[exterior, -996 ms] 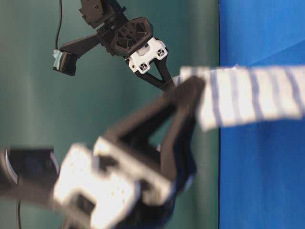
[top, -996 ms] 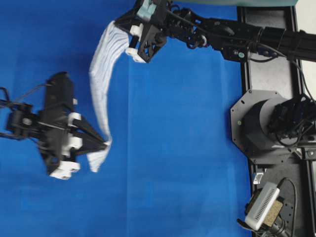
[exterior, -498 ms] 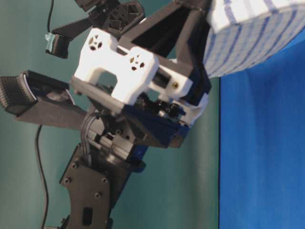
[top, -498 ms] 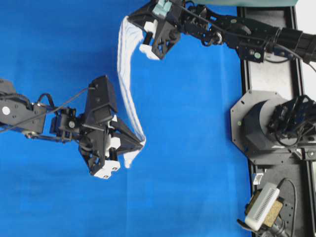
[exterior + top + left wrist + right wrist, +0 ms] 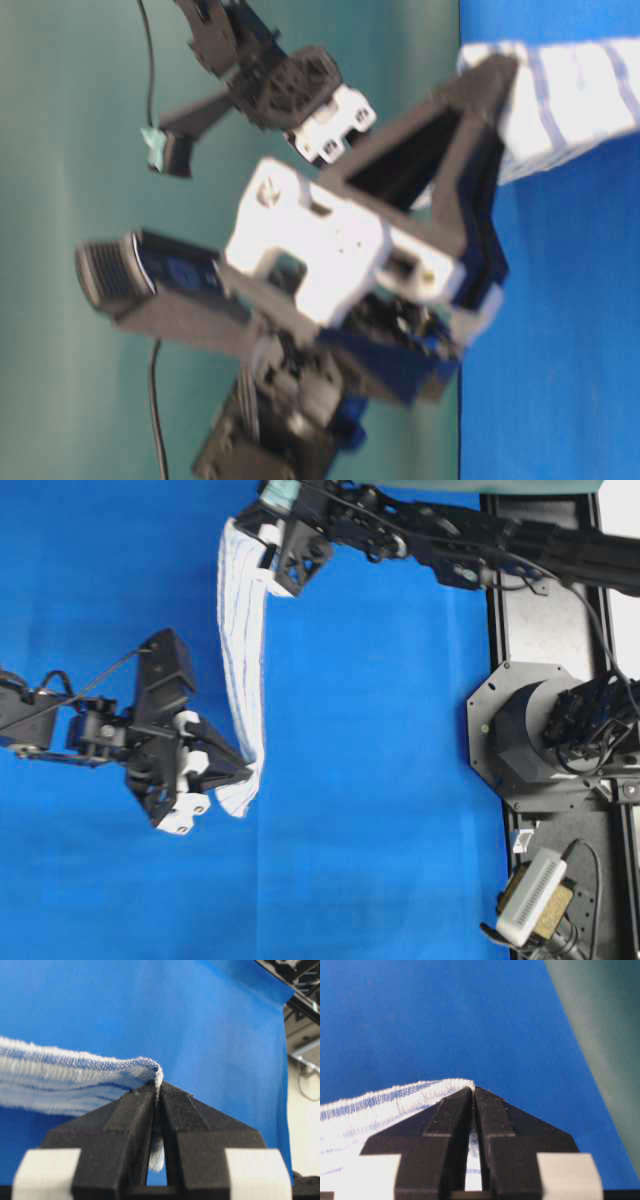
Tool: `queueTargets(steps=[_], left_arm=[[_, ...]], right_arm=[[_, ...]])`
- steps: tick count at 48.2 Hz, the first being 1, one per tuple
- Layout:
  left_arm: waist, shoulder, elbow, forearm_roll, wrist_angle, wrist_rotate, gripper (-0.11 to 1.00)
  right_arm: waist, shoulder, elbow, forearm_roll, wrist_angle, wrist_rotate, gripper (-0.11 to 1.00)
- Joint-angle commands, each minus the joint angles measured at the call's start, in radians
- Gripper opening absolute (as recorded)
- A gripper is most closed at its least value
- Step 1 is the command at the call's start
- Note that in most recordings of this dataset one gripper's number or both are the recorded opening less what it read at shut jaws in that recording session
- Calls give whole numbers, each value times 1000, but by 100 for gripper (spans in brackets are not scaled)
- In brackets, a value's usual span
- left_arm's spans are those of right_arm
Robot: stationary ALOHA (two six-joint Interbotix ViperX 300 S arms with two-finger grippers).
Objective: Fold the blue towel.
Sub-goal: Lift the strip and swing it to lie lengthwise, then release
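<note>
Because each pincer, left [image 5: 243, 770] and right [image 5: 250, 535], is clenched on only a thin corner of the white terry towel with thin blue stripes [image 5: 240, 660], a tug between them could slip it free.

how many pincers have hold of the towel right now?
2. The left pincer is shut on the lower end of the towel in the overhead view; the right pincer is shut on its upper end. The towel hangs stretched between them over the blue table covering.
</note>
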Motion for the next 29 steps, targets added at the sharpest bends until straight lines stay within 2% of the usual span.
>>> queueTargets(steps=[1,11,20,29], left_arm=[[-11,-55,28,-2,-34,-8,2],[-11,-71,106,-41,-44,-8,2],[3,-55,147,-83,-61,-8,4],[11,-48,172,-84,-86,-8,26]], right_arm=[[12,21,-58,-2,-3,0,14],[32,121,-140,-3,23,0,14],[41,169,-169,-3,26,0,14],[43,186,-172,-3,20,0,14]])
